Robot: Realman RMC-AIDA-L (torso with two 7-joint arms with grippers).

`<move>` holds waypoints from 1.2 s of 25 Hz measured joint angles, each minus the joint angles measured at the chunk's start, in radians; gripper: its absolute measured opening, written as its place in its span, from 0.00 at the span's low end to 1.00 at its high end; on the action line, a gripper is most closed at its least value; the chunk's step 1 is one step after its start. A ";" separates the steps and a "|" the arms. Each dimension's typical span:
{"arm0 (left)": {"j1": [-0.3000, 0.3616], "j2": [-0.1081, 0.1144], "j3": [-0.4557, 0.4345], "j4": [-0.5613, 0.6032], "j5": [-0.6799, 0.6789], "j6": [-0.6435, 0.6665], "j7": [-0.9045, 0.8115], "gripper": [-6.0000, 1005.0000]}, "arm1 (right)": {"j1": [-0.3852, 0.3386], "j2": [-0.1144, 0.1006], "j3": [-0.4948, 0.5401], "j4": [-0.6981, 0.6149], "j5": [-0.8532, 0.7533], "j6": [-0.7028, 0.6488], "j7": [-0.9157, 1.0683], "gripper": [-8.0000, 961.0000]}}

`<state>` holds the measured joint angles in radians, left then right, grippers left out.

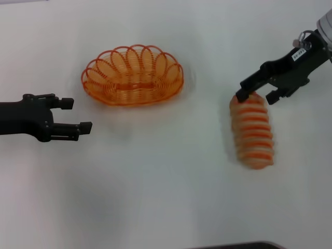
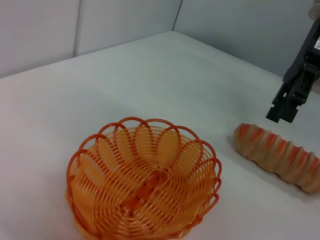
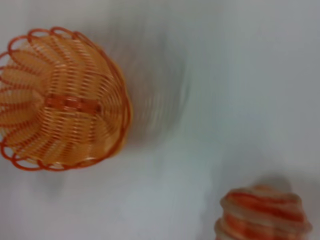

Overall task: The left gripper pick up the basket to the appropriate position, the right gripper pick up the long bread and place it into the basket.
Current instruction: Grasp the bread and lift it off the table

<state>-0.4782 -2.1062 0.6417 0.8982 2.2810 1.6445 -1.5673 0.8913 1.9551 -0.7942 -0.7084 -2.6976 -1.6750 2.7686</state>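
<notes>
The orange wire basket (image 1: 132, 75) sits empty on the white table, left of centre toward the back; it also shows in the left wrist view (image 2: 142, 187) and the right wrist view (image 3: 60, 100). The left gripper (image 1: 77, 114) is open and empty, to the left of the basket and a little nearer, apart from it. The long striped bread (image 1: 253, 132) lies on the table at the right, also in the left wrist view (image 2: 280, 155) and the right wrist view (image 3: 262, 215). The right gripper (image 1: 257, 96), with its white label, is open over the loaf's far end, also in the left wrist view (image 2: 282, 116).
The white table (image 1: 166, 181) spreads between basket and loaf. A dark edge (image 1: 238, 245) shows at the bottom of the head view. Grey wall panels (image 2: 125, 20) stand behind the table in the left wrist view.
</notes>
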 joint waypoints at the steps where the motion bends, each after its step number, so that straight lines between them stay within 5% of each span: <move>1: -0.003 0.000 0.000 -0.007 0.000 -0.007 0.002 0.88 | 0.000 0.000 -0.007 0.004 -0.005 0.000 0.005 0.98; 30: -0.007 0.000 0.003 -0.071 0.000 -0.057 0.012 0.88 | 0.036 0.020 -0.123 0.114 -0.036 0.148 0.035 0.94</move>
<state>-0.4853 -2.1065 0.6444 0.8271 2.2810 1.5877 -1.5554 0.9276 1.9753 -0.9176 -0.5947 -2.7336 -1.5274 2.8034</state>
